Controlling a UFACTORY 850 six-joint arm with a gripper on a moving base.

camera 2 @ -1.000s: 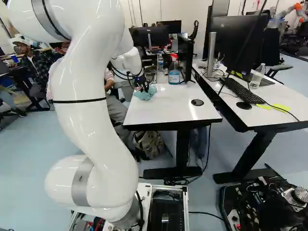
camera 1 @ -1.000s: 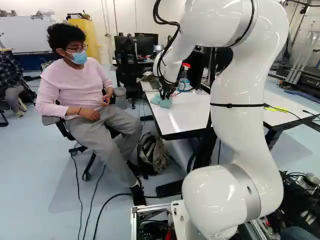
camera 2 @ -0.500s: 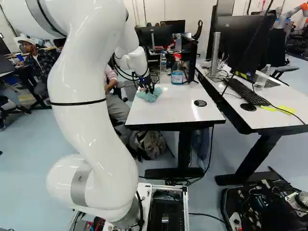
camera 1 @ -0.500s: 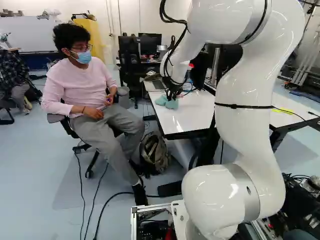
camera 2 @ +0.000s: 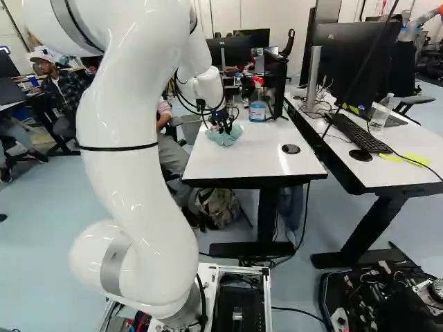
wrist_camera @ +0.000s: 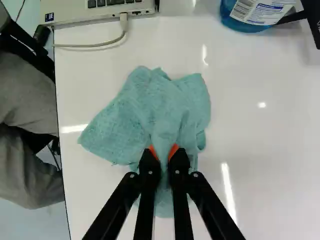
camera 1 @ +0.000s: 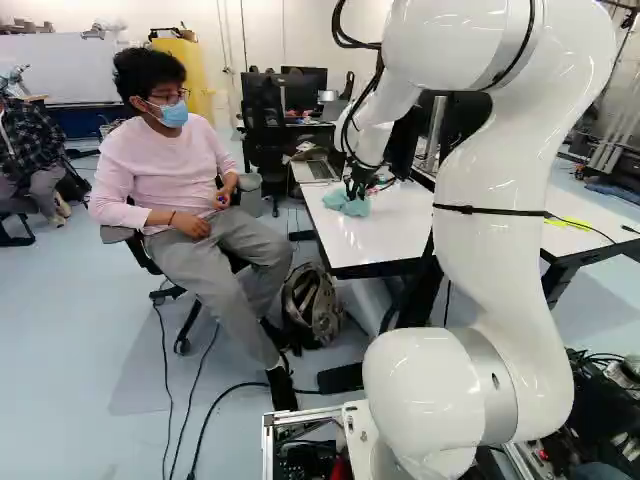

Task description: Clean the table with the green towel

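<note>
Both pads of the gripper [wrist_camera: 163,152] pinch a raised fold of the green towel [wrist_camera: 150,110], with slack cloth lying on the white tabletop [wrist_camera: 265,145] beneath and ahead of them, probably so that fabric rather than hard fingers rubs the surface.

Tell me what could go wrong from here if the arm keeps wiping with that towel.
A wipe that goes too far forward could knock the blue bottle standing on the table ahead of the jaws.

The towel might also snag the pale cable plugged into the laptop and tug it.

And a person is seated close by the table's edge, so a wide sweep to that side might bump them.
</note>
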